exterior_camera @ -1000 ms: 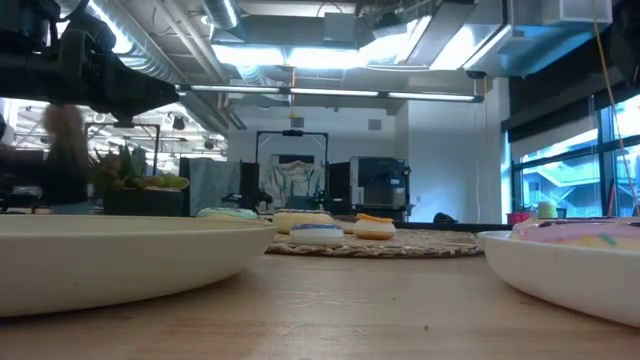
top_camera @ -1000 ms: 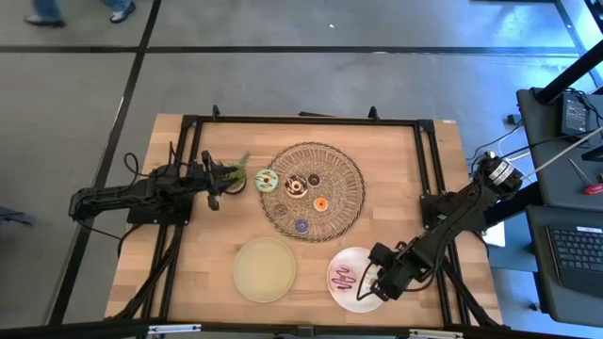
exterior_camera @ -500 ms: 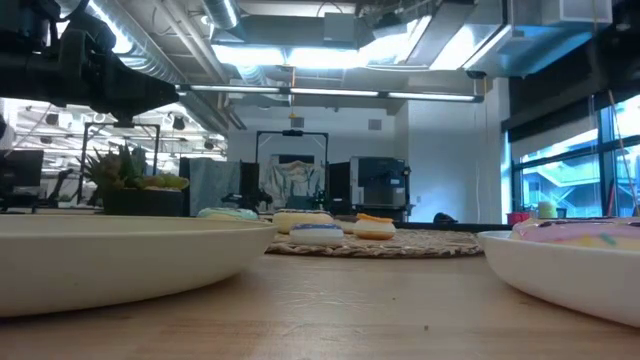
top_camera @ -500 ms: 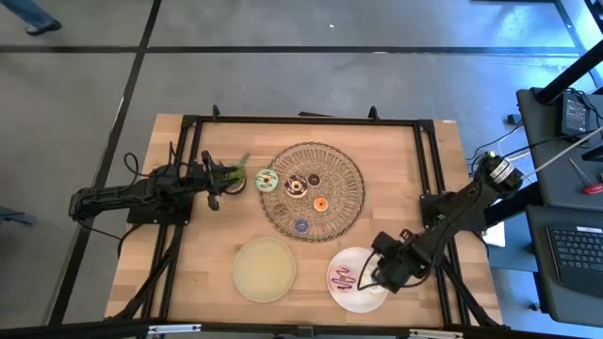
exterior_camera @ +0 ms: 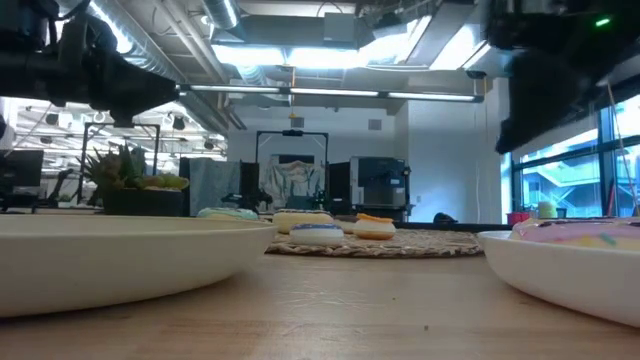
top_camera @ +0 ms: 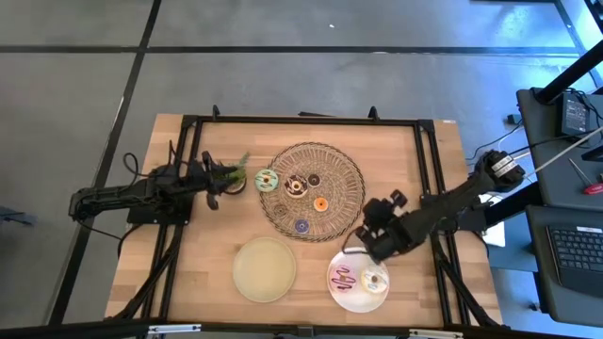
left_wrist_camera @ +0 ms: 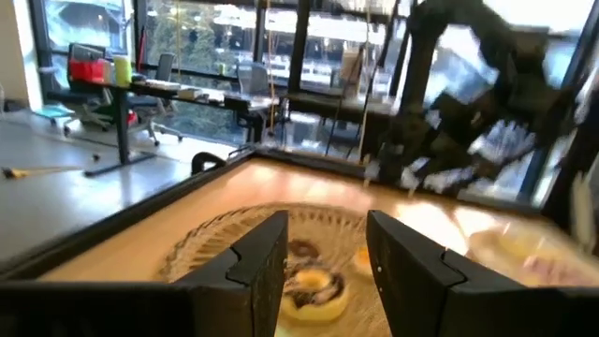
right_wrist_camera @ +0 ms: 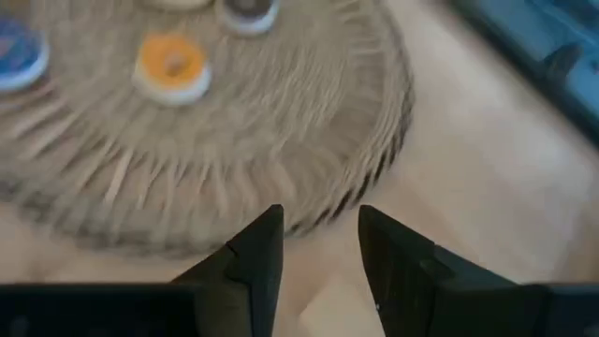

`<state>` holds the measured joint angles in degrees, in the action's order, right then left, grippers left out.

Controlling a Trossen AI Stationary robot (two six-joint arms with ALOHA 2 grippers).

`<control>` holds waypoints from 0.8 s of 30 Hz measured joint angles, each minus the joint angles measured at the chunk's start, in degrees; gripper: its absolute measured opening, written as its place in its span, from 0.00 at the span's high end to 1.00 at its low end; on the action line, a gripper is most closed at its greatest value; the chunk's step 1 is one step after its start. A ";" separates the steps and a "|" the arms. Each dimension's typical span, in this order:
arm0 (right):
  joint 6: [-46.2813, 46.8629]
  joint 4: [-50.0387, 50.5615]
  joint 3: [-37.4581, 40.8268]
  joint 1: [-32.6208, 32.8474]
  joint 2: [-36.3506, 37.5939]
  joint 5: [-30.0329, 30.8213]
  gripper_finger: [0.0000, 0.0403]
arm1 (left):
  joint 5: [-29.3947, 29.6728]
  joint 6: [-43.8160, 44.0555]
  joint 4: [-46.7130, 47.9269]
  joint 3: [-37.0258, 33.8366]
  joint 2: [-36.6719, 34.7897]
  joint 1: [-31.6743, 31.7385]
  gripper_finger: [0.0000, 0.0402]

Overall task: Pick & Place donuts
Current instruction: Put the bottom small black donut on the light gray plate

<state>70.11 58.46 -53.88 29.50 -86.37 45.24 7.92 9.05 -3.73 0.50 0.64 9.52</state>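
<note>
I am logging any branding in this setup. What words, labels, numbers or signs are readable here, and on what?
None can be read in any view.
The donuts, the woven mat and both plates carry no lettering.
The laptop keyboard beside the table has keys too small to read.
Screens and gear in the room in the low view are too blurred to read.

Left gripper (left_wrist_camera: 326,271) is showing at bottom centre w/ its two dark fingers (left_wrist_camera: 259,262) parted, nothing between them. Just beyond, a round woven wicker mat (left_wrist_camera: 215,245) is lying on the light wooden table (left_wrist_camera: 178,217), w/ a brown-iced ring donut (left_wrist_camera: 315,287), a smaller dark donut (left_wrist_camera: 302,249) & an orange donut (left_wrist_camera: 363,259) sitting on it. The other dark arm (left_wrist_camera: 468,103) is blurring across upper right.
</note>
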 joint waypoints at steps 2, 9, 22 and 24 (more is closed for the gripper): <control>-1.90 1.78 0.00 -3.57 0.05 -0.81 0.65 | 0.07 1.44 0.13 0.44 0.68 0.00 0.64; -14.64 -3.19 1.87 -11.84 0.09 -3.85 0.65 | 2.89 1.20 0.72 7.08 13.76 0.00 0.64; -51.47 -27.78 2.09 -21.18 0.33 -17.05 0.65 | -2.92 -10.30 16.05 37.06 55.44 -0.12 0.64; -56.30 -27.91 2.10 -23.81 0.89 -17.07 0.65 | -8.20 -13.27 16.37 39.48 59.98 -0.49 0.64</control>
<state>13.82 30.55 -51.78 5.69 -85.48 28.17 -0.27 -4.23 12.65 39.99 60.62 9.03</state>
